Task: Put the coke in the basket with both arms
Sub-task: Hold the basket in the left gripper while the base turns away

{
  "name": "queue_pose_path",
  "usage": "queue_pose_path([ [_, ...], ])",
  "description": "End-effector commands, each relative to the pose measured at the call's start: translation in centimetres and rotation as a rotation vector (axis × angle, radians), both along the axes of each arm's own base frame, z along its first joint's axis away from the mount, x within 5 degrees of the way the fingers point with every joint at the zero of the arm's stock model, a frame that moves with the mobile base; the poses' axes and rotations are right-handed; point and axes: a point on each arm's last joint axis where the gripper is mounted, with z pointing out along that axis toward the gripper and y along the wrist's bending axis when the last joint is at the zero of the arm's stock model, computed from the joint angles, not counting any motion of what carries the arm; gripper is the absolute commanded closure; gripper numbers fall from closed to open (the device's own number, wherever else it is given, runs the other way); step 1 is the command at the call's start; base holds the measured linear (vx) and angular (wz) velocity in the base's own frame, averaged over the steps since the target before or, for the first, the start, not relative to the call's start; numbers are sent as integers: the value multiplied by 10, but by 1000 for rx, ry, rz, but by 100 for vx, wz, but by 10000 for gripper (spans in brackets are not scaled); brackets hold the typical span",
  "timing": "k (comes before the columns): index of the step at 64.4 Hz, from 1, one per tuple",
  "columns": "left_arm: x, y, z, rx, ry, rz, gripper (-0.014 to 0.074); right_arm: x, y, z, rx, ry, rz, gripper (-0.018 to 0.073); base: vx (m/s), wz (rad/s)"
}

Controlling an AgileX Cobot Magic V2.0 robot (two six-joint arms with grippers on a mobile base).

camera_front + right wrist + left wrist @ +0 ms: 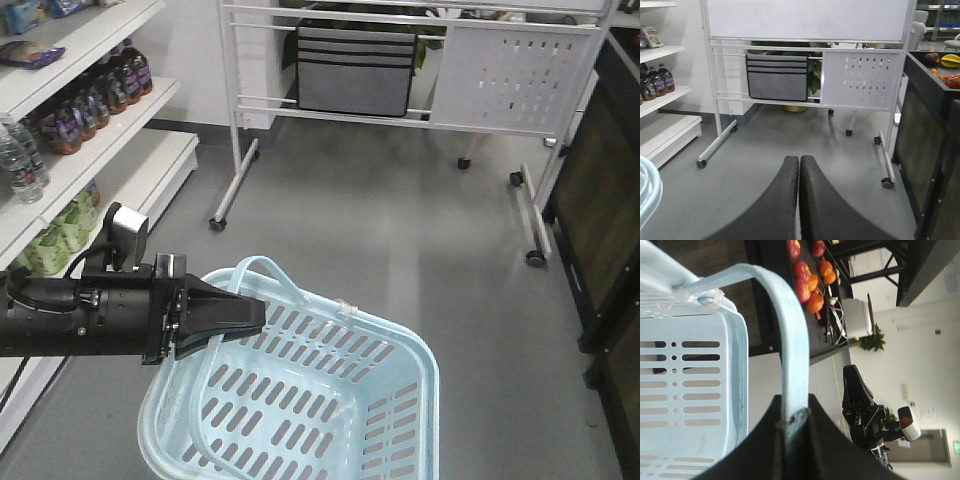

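The pale blue basket (pixel 300 400) hangs above the grey floor at the bottom centre of the front view, and nothing lies inside it. My left gripper (pixel 255 315) is shut on one of its loop handles (pixel 792 345), which runs up between the two black fingers in the left wrist view. Part of the basket's slotted wall (pixel 685 390) fills the left of that view. My right gripper (pixel 799 161) is shut with nothing between its fingers, hovering over bare floor; it does not show in the front view. The coke is out of view.
White shelves (pixel 90 110) with dark bottles (pixel 95 100) and water bottles line the left. A wheeled whiteboard stand (pixel 805 75) with a grey pouch stands ahead. A dark counter (pixel 935 125) with fruit runs along the right. The basket's rim (pixel 647 190) shows at the right wrist view's left edge.
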Motion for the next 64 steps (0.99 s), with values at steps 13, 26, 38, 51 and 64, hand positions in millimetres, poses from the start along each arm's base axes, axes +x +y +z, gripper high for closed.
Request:
queue_pose_path([
  [13,-3,-2,24,-114,-49,-6,603,-1,0,5,-2,-85,3,568,2,-35],
  [26,-3,-2,24,-114,-49,-6,602,-1,0,5,-2,-85,3,568,1,-18],
  [38,-3,-2,24,-115,-49,-7,603,-1,0,5,-2,-85,3,568,2,-11],
  [51,-3,-2,24,-115,-49,-7,603,-1,0,5,-2,-85,3,568,6,-16],
  [64,-3,-2,24,-115,-49,-7,603,-1,0,5,-2,-85,3,568,10,-14],
])
